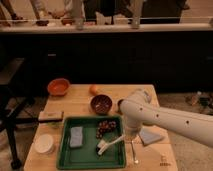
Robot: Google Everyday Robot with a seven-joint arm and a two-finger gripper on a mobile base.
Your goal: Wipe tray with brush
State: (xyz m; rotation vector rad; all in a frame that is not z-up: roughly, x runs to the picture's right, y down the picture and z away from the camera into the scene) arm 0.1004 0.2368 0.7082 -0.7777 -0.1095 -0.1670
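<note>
Now, end effector (128, 134) at tray (90, 119), brush (103, 146) inside

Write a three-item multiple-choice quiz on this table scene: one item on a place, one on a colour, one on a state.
1. Where does the grey sponge lie?
A. On a shelf
B. In the left part of the green tray
C. On the floor

2. What colour is the bowl at the far left corner of the table?
A. Blue
B. White
C. Orange

3. What state is the green tray in?
A. Brown bits lie in it
B. Turned upside down
C. Covered by a lid

Answers:
1 B: the grey sponge sits inside the tray, by its left wall.
2 C: the bowl is plainly orange.
3 A: the bits lie above the white brush, whose handle runs up to the gripper at the tray's right edge.
</note>
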